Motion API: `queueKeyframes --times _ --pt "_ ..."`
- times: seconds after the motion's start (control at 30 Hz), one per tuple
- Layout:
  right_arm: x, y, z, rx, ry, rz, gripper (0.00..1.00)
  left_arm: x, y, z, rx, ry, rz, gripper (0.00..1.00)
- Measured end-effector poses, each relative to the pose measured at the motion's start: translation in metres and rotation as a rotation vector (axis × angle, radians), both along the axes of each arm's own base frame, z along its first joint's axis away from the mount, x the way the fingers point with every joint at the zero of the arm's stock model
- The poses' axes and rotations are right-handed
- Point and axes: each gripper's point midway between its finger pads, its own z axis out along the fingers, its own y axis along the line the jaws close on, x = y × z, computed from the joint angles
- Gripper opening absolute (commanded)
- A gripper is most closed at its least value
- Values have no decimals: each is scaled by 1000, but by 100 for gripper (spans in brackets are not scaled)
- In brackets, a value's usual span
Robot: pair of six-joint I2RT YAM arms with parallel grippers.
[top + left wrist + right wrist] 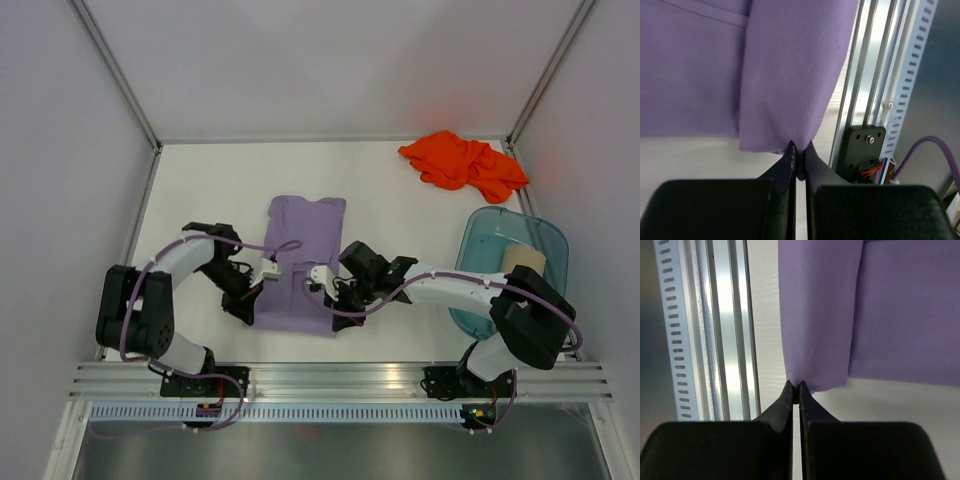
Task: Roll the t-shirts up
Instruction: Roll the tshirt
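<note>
Pinching the soft lavender purple cloth t-shirt [305, 235], spread at frame centre on the white surface [400, 215], at both side edges with left gripper [797, 150] and right gripper [795, 389] clenched tight, likely for an even, straight roll.

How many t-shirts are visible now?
3. The lavender t-shirt lies mid-table between the arms; the orange-red t-shirt is crumpled at the far right; the tan t-shirt sits rolled in the teal tub. Others could be hidden there.
</note>
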Motion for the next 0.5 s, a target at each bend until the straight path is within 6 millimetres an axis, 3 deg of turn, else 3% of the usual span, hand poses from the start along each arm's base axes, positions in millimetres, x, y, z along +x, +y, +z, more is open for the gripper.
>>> queueKeyframes --times 0.23,0.4,0.5 --pt "35 -2 -9 16 116 -158 0 59 -6 5 -41 27 114 3" --pt "74 -3 -23 -8 150 -285 4 70 -1 -12 -18 69 167 7" --pt "84 -2 -29 -17 157 -323 11 73 1 -23 -3 117 199 18"
